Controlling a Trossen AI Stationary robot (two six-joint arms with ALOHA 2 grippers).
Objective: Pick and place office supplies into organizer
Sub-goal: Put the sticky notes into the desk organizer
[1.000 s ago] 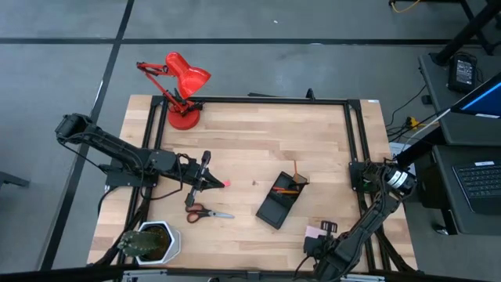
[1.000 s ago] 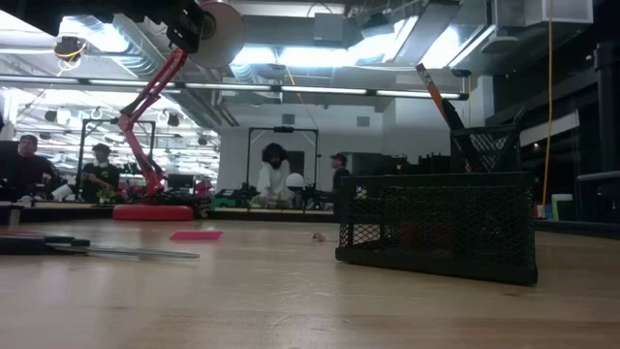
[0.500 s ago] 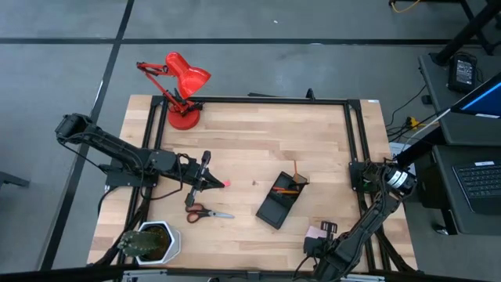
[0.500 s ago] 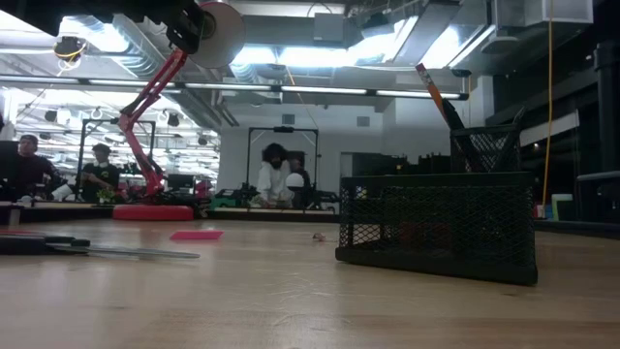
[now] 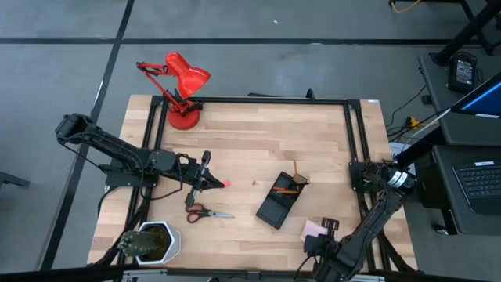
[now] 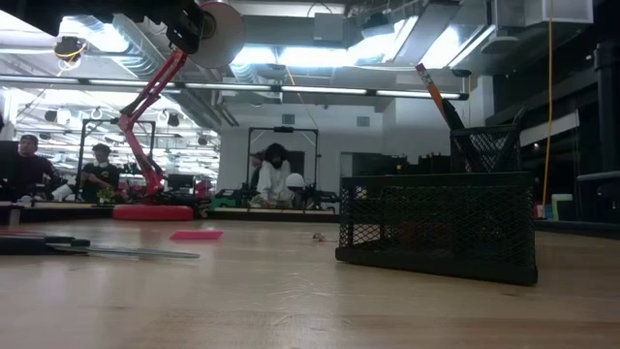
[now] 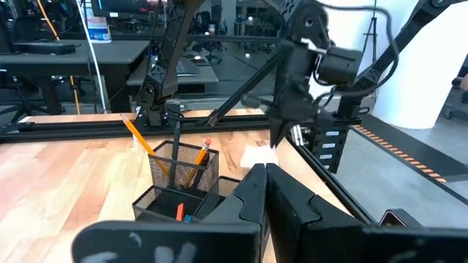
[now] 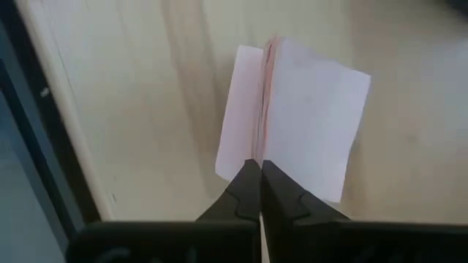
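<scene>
Pinching the pink sticky-note pad (image 8: 292, 117) at its near edge, the right gripper (image 8: 259, 175) has its two dark fingers pressed together on the sheets; the pad's pages fan apart on either side of the pinch. In the high view this gripper (image 5: 324, 228) sits at the table's (image 5: 258, 133) front right corner, with the pad (image 5: 315, 229) just beside it. The left gripper (image 5: 211, 182) is held well above the left-middle of the table, fingers pressed together, with a small pink eraser piece (image 5: 227, 183) just off its tip and the red-handled scissors (image 5: 207, 211) lying near it. The organizer (image 5: 279, 200) stands between the two arms, with orange pencils (image 7: 191, 164) upright in its cup.
</scene>
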